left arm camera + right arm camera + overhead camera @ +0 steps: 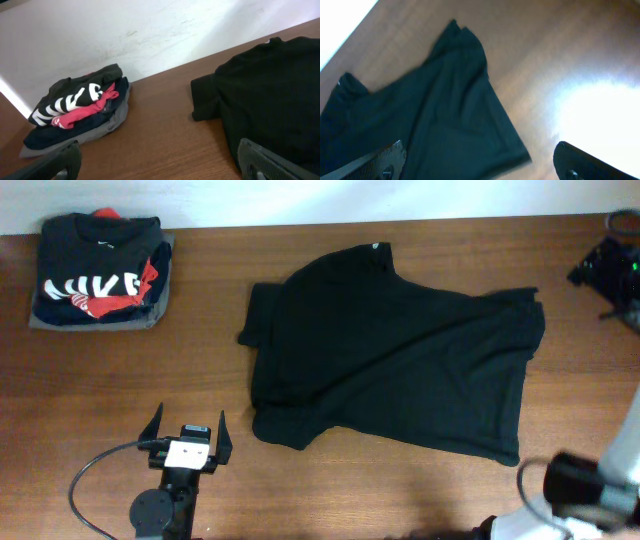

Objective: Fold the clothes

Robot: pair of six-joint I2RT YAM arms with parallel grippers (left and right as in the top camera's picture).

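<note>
A counter point(400, 500) of reddish-brown wood fills nearly the whole overhead view, its grain running left to right. Along its far edge stands a pale wall point(300, 200), plain and off-white, meeting the wood in a straight line. In the left wrist view the wall shows faint scuff marks point(131, 34) (thin, greyish, hard to make out) and a bright slanting strip of light point(12, 97) low at the left. In the right wrist view a strong white glare point(600, 115) washes out part of the wood.

light: bright, even | glare: white patch on table point(600, 115), right wrist | focus: right wrist blurred
</note>
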